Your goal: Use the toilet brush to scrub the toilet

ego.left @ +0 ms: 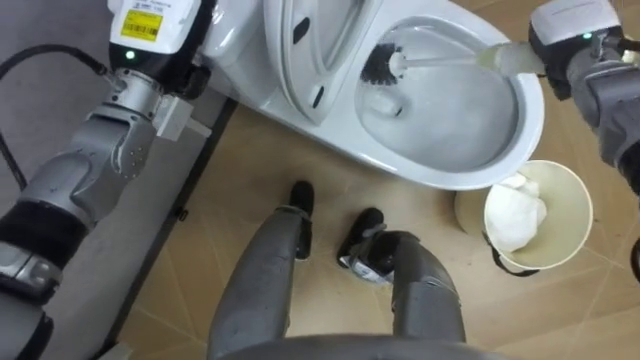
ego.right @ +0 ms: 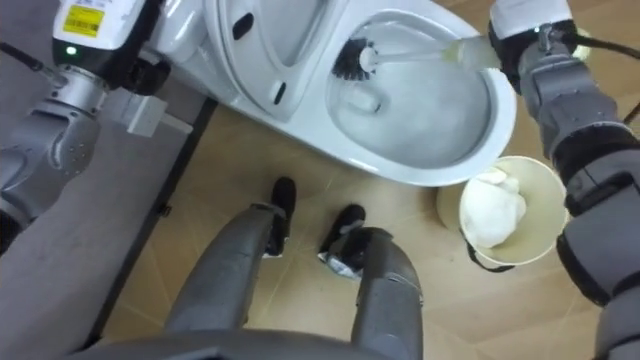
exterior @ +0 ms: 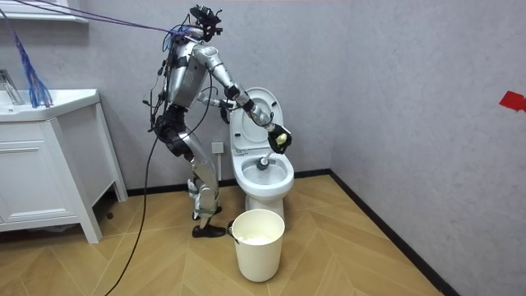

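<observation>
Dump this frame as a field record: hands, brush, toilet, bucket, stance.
right hand: shut on the toilet brush handle
toilet brush: dark bristle head inside the bowl, handle slanting out to the right hand
left hand: raised beside the toilet's tank end
toilet: lid and seat raised
bucket: on the floor beside the bowl, white wad inside
stance: robot stands facing the toilet, leaning forward over it
</observation>
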Robot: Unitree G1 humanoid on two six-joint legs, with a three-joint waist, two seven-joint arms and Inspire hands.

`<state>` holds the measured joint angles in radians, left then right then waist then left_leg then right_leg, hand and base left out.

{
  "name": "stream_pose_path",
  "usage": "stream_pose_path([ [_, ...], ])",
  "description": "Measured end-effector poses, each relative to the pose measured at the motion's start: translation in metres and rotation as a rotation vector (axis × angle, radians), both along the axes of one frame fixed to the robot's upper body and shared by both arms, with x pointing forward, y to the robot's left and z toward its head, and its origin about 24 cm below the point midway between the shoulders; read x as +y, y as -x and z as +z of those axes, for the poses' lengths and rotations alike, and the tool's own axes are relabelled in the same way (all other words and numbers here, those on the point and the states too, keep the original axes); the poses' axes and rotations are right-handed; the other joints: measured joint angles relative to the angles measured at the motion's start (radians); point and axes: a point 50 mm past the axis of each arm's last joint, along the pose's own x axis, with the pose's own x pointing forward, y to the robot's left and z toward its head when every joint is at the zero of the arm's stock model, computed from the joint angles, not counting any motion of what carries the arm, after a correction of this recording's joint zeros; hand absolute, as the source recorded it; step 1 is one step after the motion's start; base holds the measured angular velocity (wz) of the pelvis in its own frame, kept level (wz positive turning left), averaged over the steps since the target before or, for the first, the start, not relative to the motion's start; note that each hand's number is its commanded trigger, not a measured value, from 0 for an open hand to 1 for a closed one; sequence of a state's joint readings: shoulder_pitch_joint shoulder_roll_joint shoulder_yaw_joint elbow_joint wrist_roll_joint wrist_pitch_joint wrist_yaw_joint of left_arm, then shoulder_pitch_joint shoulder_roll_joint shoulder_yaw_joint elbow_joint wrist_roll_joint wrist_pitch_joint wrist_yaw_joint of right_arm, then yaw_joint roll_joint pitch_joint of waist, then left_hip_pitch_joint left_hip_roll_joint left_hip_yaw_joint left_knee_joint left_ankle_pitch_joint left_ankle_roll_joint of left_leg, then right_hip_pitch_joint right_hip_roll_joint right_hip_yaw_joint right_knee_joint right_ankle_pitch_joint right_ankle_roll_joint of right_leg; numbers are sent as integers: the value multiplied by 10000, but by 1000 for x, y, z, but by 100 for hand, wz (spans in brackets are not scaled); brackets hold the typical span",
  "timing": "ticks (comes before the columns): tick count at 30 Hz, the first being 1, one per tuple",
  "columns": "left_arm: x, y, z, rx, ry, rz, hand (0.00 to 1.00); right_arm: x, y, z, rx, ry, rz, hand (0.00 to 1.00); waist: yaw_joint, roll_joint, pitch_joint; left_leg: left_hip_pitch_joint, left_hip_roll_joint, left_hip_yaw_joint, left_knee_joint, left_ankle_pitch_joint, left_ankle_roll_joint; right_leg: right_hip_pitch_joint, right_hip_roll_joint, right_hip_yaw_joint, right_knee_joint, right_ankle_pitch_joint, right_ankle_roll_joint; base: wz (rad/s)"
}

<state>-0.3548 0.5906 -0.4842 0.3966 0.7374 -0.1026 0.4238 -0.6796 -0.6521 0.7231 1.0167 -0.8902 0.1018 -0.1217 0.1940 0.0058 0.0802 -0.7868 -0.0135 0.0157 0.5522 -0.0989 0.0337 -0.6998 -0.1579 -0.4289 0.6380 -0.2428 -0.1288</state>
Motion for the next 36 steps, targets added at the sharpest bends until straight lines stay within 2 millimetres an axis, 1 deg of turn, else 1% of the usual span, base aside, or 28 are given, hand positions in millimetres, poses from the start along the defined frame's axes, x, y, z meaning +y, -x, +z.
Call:
stream_pose_path([
  [1, -3, 1, -3, 91, 123, -10, 0, -4, 4, -4, 115, 76, -172, 100, 45, 238, -14, -28, 0, 12, 12, -16, 15, -7, -2, -2, -12, 20, 25, -6],
  [2, -4, 1, -5, 198, 166, 25, 0, -10, 9, -7, 255, 177, -339, 100, 70, 397, -67, -49, -4, 57, -6, -20, 28, -60, -14, 35, 0, 31, 35, -7],
  [3, -4, 2, -6, 271, 185, 42, 0, -10, 11, -10, 387, 189, -359, 100, 76, 453, -98, -47, -3, 85, -23, -21, 30, -88, -16, 65, 9, 31, 34, -6],
  [4, -6, 2, -9, 391, 264, 64, 0, -8, 17, -21, 847, 289, -312, 100, 98, 571, -136, -27, -4, 91, -59, -15, 35, -90, -17, 70, 3, 28, 28, 0],
  [5, -6, 4, -12, 543, 371, 75, 0, -4, 24, -36, 1421, 361, -325, 100, 138, 681, -168, -24, 5, 89, -64, -8, 32, -86, -6, 65, 0, 26, 3, 0],
  [6, -7, 4, -12, 550, 412, 68, 0, -5, 29, -43, 1684, 445, -469, 100, 157, 750, -180, -26, 13, 89, -57, -2, 23, -81, 9, 67, -2, 31, -6, 3],
  [7, -7, 6, -14, 630, 544, 98, 0, -3, 37, -53, 1850, 428, -803, 100, 156, 869, -212, -26, 1, 80, -77, -1, 14, -79, 16, 62, -23, 28, -9, 0],
  [8, -8, 7, -18, 737, 621, 181, 0, -4, 43, -60, 1881, 312, -1110, 100, 110, 1013, -293, -19, -6, 80, -146, 10, 1, -79, 19, 48, -81, 29, -9, 0],
  [10, -6, 10, -22, 887, 673, 376, 0, -7, 51, -66, 1933, 116, -1397, 100, 20, 1142, -378, 44, -27, 92, -242, 17, -6, -38, 20, 48, -134, 27, -7, 0],
  [12, -5, 11, -25, 1001, 772, 512, 0, -4, 56, -73, 2006, -218, -1564, 100, -119, 1159, -375, 170, -99, 82, -411, 60, -53, 62, 18, 42, -209, 7, -3, 6],
  [13, -4, 13, -26, 1015, 852, 600, 0, -1, 62, -80, 2115, -474, -1738, 100, -271, 1176, -375, 213, -94, 89, -463, 68, -66, 106, 44, 36, -261, -5, -1, 10],
  [15, -3, 15, -28, 1029, 926, 721, 0, 2, 70, -90, 2146, -669, -1882, 100, -374, 1230, -376, 271, 12, 72, -519, 69, -73, 233, 132, -10, -424, -2, -2, 4],
  [16, -2, 17, -30, 1091, 1082, 825, 0, 5, 75, -95, 2163, -796, -1963, 100, -474, 1305, -373, 310, 14, 55, -525, 67, -75, 351, 213, -64, -579, 23, 1, 11],
  [17, -2, 19, -32, 1175, 1277, 889, 0, 4, 82, -101, 2234, -921, -2094, 100, -606, 1412, -395, 362, 9, -2, -574, 72, -78, 479, 228, -168, -681, 35, 21, 14],
  [18, -3, 19, -33, 1223, 1360, 876, 0, 3, 86, -103, 2278, -997, -2210, 100, -636, 1438, -382, 428, 0, -22, -598, 71, -78, 543, 227, -171, -695, 27, 38, 18],
  [20, -3, 23, -37, 1369, 1749, 982, 0, 1, 98, -111, 2376, -1209, -2488, 100, -743, 1496, -385, 527, 7, -12, -691, 72, -77, 686, 248, -173, -793, 15, 71, 7],
  [24, -3, 24, -38, 1429, 2337, 1090, 0, -7, 105, -112, 2259, -1305, -2675, 100, -789, 1548, -377, 548, 20, 58, -643, 72, -75, 700, 239, -207, -799, 18, 69, 0],
  [25, -4, 23, -37, 1437, 2495, 1066, 0, -8, 100, -109, 2065, -1500, -2748, 100, -727, 1556, -374, 488, 32, 60, -518, 72, -74, 668, 233, -213, -765, 16, 60, 0],
  [27, -8, 19, -34, 1385, 2539, 927, 0, -13, 98, -105, 1940, -1750, -2968, 100, -607, 1538, -334, 452, 27, 55, -431, 72, -74, 615, 181, -240, -654, -10, 28, 0],
  [28, -9, 17, -31, 1304, 2481, 852, 0, -16, 93, -101, 1809, -1924, -3103, 100, -497, 1445, -270, 406, 21, 66, -440, 76, -73, 506, 119, -236, -543, -69, 22, 0],
  [29, -10, 15, -28, 1139, 2509, 797, 0, -19, 85, -94, 1595, -2247, -3281, 100, -446, 1416, -259, 268, 16, 74, -369, 79, -75, 337, 63, -212, -396, -99, 0, 0],
  [30, -10, 14, -24, 1011, 2501, 740, 0, -20, 80, -90, 1472, -2437, -3381, 100, -427, 1331, -205, 214, 2, 124, -352, 88, -71, 201, 3, -132, -265, -112, -13, -8],
  [31, -12, 12, -19, 754, 2367, 630, 0, -24, 71, -81, 1213, -2723, -3535, 100, -331, 1067, -64, 121, -56, 272, -328, 116, -34, -91, -169, 33, 100, -215, -41, -7],
  [32, -13, 10, -15, 467, 2180, 557, 0, -27, 62, -69, 846, -2895, -3587, 100, -234, 973, -47, -31, -151, 305, -298, 154, -22, -371, -279, 149, 341, -256, -40, -4],
  [33, -12, 8, -11, 216, 1860, 468, 0, -29, 51, -57, 453, -2940, -3453, 100, -189, 751, -21, -204, -185, 386, -269, 195, -5, -628, -376, 210, 531, -279, -69, 0],
  [34, -10, 8, -8, 56, 1646, 457, 0, -28, 44, -50, 223, -2974, -3339, 100, -194, 645, -21, -281, -203, 454, -240, 203, 2, -780, -415, 296, 649, -306, -70, -8],
  [35, -4, 7, -3, -214, 1300, 501, 0, -27, 30, -35, -227, -3005, -3176, 100, -196, 390, -51, -452, -208, 573, -129, 204, 3, -1058, -461, 455, 853, -345, -95, -11],
  [36, -2, 7, -1, -316, 1141, 520, 0, -27, 24, -27, -447, -3001, -3128, 100, -219, 279, -51, -495, -215, 602, -118, 204, 3, -1128, -499, 456, 916, -357, -118, -6],
])
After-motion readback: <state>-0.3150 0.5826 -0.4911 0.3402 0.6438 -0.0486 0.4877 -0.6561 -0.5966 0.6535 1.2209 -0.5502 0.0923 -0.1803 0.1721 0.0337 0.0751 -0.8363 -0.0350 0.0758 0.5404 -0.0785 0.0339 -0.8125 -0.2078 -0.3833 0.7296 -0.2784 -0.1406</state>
